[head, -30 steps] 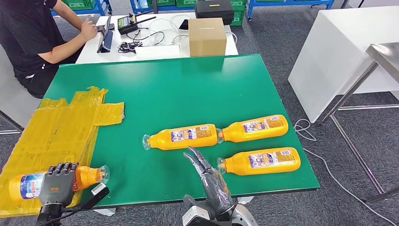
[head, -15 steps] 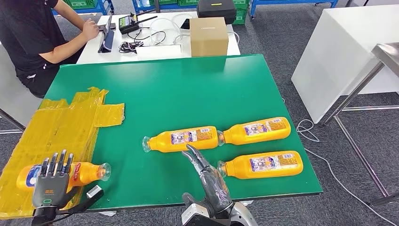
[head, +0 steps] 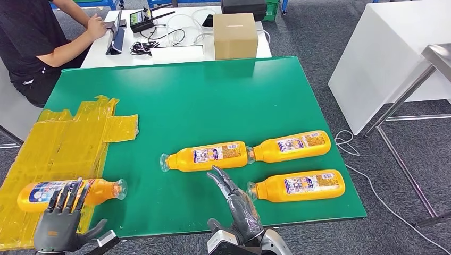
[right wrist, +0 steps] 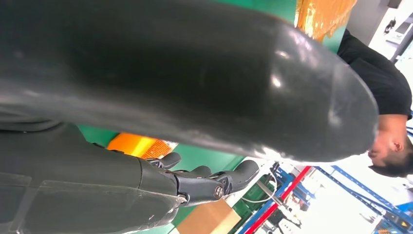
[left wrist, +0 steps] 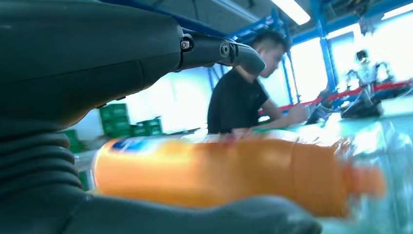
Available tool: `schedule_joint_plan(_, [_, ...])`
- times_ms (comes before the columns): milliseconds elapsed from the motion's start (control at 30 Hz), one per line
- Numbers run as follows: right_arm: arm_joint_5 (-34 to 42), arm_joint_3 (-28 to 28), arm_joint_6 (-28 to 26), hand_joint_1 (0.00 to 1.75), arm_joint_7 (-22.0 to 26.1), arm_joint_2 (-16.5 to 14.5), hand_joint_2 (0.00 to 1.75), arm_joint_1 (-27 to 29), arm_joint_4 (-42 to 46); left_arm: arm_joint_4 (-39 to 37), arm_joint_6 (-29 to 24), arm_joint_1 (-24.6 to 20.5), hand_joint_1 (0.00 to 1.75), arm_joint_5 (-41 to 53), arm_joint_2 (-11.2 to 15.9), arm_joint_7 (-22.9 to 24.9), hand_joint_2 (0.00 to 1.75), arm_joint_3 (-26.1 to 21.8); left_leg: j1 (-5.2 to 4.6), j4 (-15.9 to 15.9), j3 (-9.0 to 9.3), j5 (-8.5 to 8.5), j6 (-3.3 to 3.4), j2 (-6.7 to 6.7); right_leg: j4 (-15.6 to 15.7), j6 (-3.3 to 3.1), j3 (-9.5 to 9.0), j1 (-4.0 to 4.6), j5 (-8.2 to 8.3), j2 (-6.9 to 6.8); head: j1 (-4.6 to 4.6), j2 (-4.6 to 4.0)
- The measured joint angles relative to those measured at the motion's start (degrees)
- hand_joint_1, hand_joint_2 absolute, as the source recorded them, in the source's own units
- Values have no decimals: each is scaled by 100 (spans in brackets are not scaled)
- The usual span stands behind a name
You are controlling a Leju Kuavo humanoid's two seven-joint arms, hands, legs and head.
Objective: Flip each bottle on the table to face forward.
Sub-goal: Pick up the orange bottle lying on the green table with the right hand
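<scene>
Bright, even; wrist views blurred (backlit)

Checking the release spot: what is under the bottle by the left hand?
The bottle lies on its side on yellow tape sheeting over the green table. The left hand hides its near edge.

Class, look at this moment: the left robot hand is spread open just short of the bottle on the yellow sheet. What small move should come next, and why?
Probably the right robot hand should reach forward to the nearest bottle. The left robot hand is open, clear of the bottle on the yellow sheet, whose blue front label faces up; the three right-side bottles show printed back labels.
</scene>
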State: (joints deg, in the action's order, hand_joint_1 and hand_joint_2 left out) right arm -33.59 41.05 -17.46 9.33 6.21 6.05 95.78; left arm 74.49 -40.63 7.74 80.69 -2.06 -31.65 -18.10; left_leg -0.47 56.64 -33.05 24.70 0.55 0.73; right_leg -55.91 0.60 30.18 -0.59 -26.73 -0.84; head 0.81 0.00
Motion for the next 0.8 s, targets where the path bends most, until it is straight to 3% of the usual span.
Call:
schedule_joint_plan(100, [0,4,-90,0,12,5,0,-9,-21,132,2,-10,0,-854,-276,-665,0,-377,0,0,-2,2,2,-10,0,0,4,0,0,7,-1,0])
schedule_joint_plan(233, [-138,11,-481,0,-96,25,0,34,-29,310,101,61,0,-3460,-474,-797,0,-313,0,3,-1,6,8,-21,1,0,10,0,0,19,-1,0])
schedule_joint_plan(367, [-723,29,-1194,0,-644,194,175,306,178,1230,527,415,0,-5338,-730,-736,0,164,0,11,-13,16,20,-19,1,1,27,-1,-1,19,-2,0])
schedule_joint_plan(500, [-1578,176,-1767,0,-1820,705,175,766,718,2308,1248,811,0,-6599,-973,-539,0,687,-2,23,-28,33,41,-25,2,3,26,-3,-2,21,-3,0])
schedule_joint_plan(600, [-2222,374,-2029,0,-2820,1186,175,1035,1118,2750,2259,1053,0,-7506,-1038,-400,0,910,-2,30,-31,44,55,-28,3,14,26,-4,-7,24,-4,0])
schedule_joint_plan(667, [-2425,502,-2096,0,-3146,1468,175,1131,1332,2919,2683,1168,0,-7797,-1072,-392,0,976,-2,32,-31,47,60,-33,3,21,26,-3,-10,28,-4,0])
schedule_joint_plan(800, [-2557,670,-2101,0,-3421,1797,175,1198,1565,3104,2998,1281,0,-7968,-1138,-296,0,1005,-2,34,-27,48,61,-41,3,21,25,-3,-10,32,-3,0])
